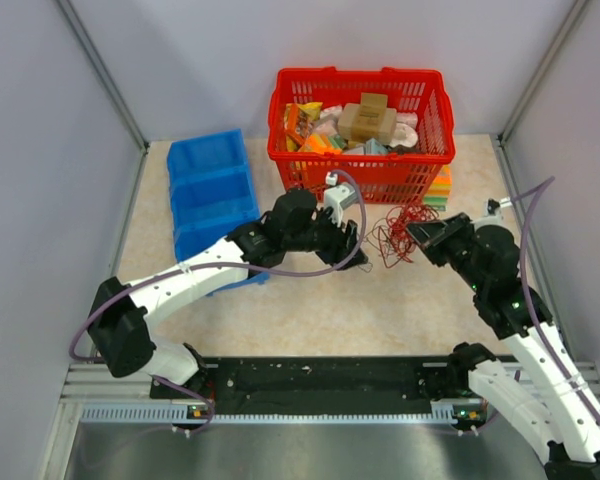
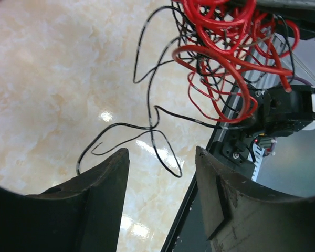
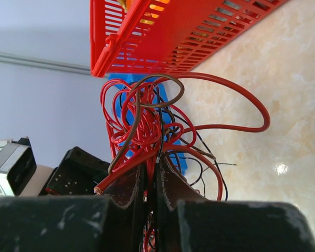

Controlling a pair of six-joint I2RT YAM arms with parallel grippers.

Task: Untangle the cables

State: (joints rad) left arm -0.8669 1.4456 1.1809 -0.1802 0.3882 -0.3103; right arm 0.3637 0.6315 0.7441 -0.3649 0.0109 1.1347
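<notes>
Right end effector (image 3: 151, 177) tight on cables (image 1: 393, 234)

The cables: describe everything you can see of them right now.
The cables are a loose, loopy tangle of thin red wires mixed with thinner black strands and one brownish wire. The bundle hangs from the right end effector above the beige table just in front of the red basket. The right end effector is shut on several strands at the bundle's edge. Black loops trail out over the tabletop towards the left end effector, whose jaws stand open and grip nothing.
</notes>
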